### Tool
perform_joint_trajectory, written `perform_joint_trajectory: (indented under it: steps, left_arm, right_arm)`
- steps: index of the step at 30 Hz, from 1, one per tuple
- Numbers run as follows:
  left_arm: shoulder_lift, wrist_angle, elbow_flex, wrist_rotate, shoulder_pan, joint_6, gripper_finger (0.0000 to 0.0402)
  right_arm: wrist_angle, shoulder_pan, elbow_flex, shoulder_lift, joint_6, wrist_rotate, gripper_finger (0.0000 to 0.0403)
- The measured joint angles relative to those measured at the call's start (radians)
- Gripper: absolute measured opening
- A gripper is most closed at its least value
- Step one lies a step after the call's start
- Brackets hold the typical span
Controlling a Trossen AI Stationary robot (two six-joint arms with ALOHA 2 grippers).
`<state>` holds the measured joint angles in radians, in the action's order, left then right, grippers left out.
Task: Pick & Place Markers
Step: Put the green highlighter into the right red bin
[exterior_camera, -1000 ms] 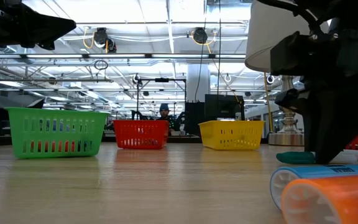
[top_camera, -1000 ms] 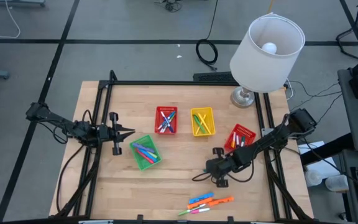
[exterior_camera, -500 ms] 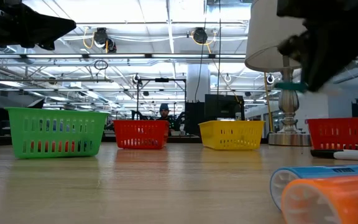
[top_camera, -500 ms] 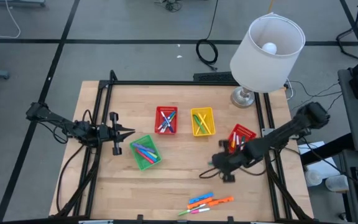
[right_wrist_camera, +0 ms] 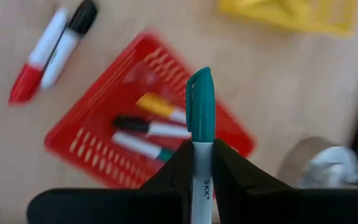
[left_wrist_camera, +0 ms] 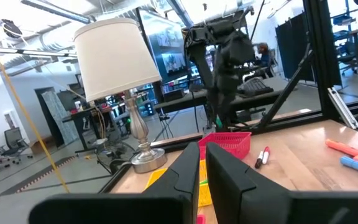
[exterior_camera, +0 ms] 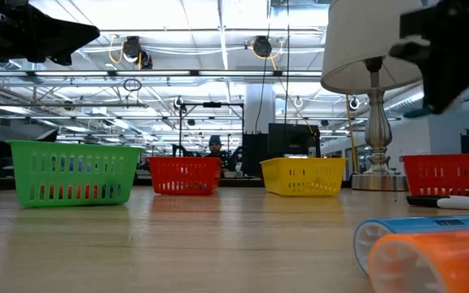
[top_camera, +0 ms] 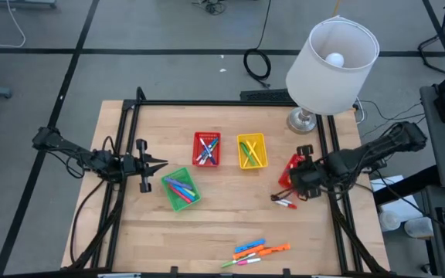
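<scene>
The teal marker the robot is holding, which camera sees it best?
The right wrist view: the teal-capped marker stands clamped between the right gripper fingers, above the red basket. The low view shows a teal sliver; the high and left wrist views hide it.

Lamp (top_camera: 331,55), green basket (top_camera: 179,188), yellow basket (top_camera: 252,150)

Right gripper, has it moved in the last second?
Yes. In the high view the right gripper, shut on a teal-capped white marker, went from mid-table near the loose markers toward the lamp, over the right-hand red mesh basket.
</scene>
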<state>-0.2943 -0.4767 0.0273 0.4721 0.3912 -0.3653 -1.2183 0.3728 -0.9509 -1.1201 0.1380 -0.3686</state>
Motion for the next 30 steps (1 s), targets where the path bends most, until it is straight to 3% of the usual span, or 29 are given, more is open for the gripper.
perform_joint_trajectory:
  steps: [7, 15, 24, 30]
  left_arm:
    - [0.000, 0.000, 0.000, 0.000, 0.000, -0.002, 0.0037]
    - [0.000, 0.000, 0.000, 0.000, 0.000, -0.002, 0.0037]
    - [0.000, 0.000, 0.000, 0.000, 0.000, -0.002, 0.0037]
    - [0.000, 0.000, 0.000, 0.001, 0.000, -0.002, 0.0037]
  right_arm:
    - [0.082, -0.088, 0.147, -0.010, -0.124, 0.136, 0.0023]
    - [0.112, -0.109, 0.142, -0.035, -0.127, 0.151, 0.0024]
    - [0.112, -0.112, 0.141, -0.034, -0.124, 0.137, 0.0104]
    - [0.116, -0.112, 0.124, -0.034, -0.069, 0.111, 0.0122]
